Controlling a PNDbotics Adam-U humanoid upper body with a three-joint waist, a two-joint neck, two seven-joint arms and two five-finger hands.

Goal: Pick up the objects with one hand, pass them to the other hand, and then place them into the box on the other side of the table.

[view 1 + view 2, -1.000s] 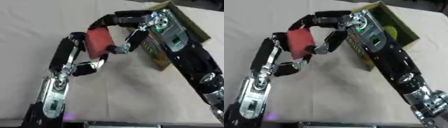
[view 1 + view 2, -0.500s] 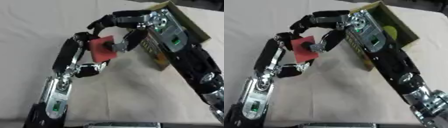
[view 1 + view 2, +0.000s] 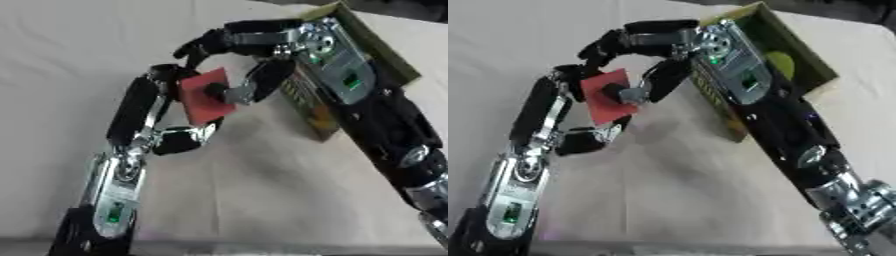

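The red block (image 3: 203, 96) is held above the pale worktop (image 3: 262, 200), between both hands. The left robot hand (image 3: 166, 107) has fingers and thumb curled around it. The right robot hand (image 3: 249, 60) is open around the block, its thumb over the block's face and its fingers clear of the upper edge. The right forearm crosses in front of the olive box (image 3: 798, 55), which contains a yellow-green object (image 3: 779, 61).

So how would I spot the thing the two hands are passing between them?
Start at the olive-green box on the right of the cloth-covered table. Just left of it the left hand and right hand meet above the cloth. Between them sits a red block, the only red thing there.
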